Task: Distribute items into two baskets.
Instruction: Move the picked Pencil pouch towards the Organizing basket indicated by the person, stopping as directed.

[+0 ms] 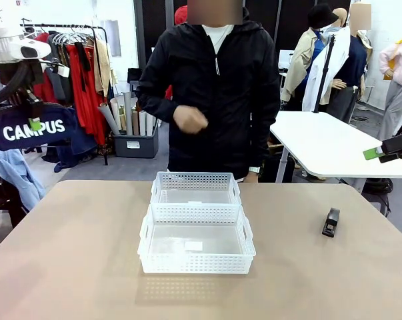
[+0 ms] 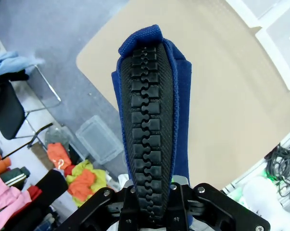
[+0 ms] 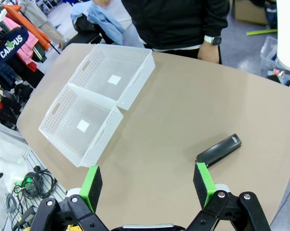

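My left claw [image 1: 33,121] pinches the pouch [image 1: 51,130] high at left, clear for carrying to the baskets [image 1: 195,267]; right claw [image 3: 148,180] gapes wide above the stapler [image 3: 219,150].

High at picture left the left gripper [image 1: 34,121] has its fingers clamped on the navy CAMPUS pouch [image 1: 54,127], clear of the counter [image 1: 67,253], smaller basket [image 1: 196,179] touching larger basket [image 1: 195,264] mid-counter, black stapler [image 1: 331,223] well apart at right, person's hand [image 1: 190,119] raised behind.
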